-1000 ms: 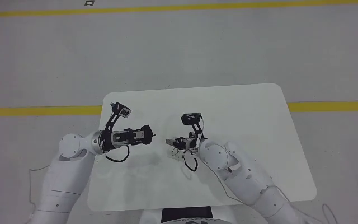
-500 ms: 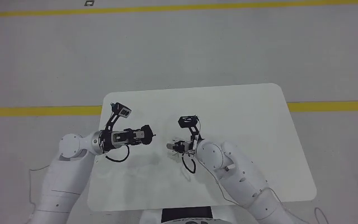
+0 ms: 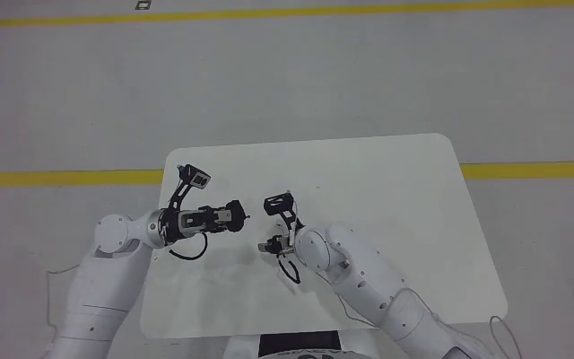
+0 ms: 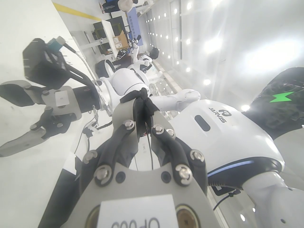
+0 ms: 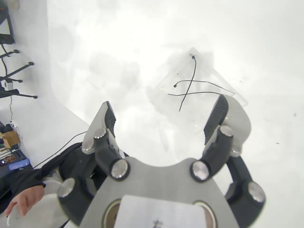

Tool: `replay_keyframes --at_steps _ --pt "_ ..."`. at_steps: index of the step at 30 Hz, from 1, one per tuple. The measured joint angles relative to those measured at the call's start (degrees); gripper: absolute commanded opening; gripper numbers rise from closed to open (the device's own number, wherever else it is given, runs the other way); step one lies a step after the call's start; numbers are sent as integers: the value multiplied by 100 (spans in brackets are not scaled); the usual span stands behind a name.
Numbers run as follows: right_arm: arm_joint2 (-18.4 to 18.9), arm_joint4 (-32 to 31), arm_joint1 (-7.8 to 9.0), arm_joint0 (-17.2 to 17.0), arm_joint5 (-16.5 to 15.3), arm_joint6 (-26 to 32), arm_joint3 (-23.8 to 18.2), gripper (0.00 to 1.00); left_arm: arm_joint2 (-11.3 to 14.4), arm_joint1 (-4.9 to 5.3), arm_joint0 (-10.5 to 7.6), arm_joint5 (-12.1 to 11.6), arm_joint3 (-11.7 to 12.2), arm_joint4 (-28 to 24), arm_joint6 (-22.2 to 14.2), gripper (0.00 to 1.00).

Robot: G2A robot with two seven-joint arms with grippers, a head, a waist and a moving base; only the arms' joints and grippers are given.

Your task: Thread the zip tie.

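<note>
The left gripper (image 4: 141,110) is clenched on a black zip tie (image 4: 149,143). The tie's bunched end is pinched at the fingertips, and a thin strand is seen trailing back between the fingers toward the palm. The right gripper (image 5: 163,113) is released, its ribbed fingers (image 5: 219,111) spread wide. It is placed near the left gripper's tips, above the table (image 3: 395,179). Beyond the right fingertips, three spare ties (image 5: 191,81) are laid crossed in a clear tray (image 5: 211,77).
</note>
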Motion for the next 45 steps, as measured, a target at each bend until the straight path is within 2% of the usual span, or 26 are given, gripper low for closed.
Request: replay_keyframes --at_steps 6,9,13,14,17,19,21,24,32,37,45 --pt "-1 -8 0 -9 -8 -16 1 100 0 0 0 0 0 0 0 0" --pt "-21 -83 5 -61 -69 -208 23 100 0 0 0 0 0 0 0 0" --pt "-67 -269 -11 -30 2 -184 25 100 0 0 0 0 0 0 0 0" --pt "-62 -323 -24 -17 3 -165 51 95 0 0 0 0 0 0 0 0" --pt "-27 -409 -70 -9 1 -134 103 47 0 0 0 0 0 0 0 0" --pt "6 -462 -100 -10 0 -104 134 42 0 0 0 0 0 0 0 0" --pt "43 -501 -139 -12 0 -58 161 29 0 0 0 0 0 0 0 0" --pt "79 -549 -190 -16 0 -10 184 22 0 0 0 0 0 0 0 0" --pt "165 -725 -299 -77 0 -26 230 15 0 0 0 0 0 0 0 0" --pt "196 -961 -358 -111 0 80 284 14 0 0 0 0 0 0 0 0" --pt "171 -1247 -553 -5 0 148 678 13 0 0 0 0 0 0 0 0"
